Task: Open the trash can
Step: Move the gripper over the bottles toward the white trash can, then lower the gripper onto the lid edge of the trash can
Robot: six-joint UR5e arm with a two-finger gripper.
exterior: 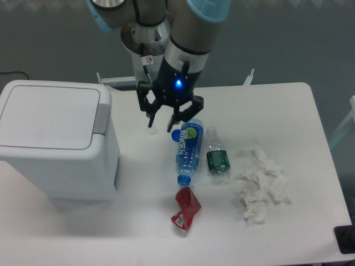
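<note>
The trash can is a big boxy white bin at the table's left side. Its flat white lid lies down shut, with a grey push tab along the lid's right edge. My gripper hangs above the table a short way to the right of the tab, fingers pointing down and spread open with nothing between them. A blue light glows on its wrist. It does not touch the can.
Right of the gripper lie a blue bottle and a clear bottle with a green label. A crushed red can lies nearer the front. Crumpled white tissue sits at the right. A small white cap rests under the gripper.
</note>
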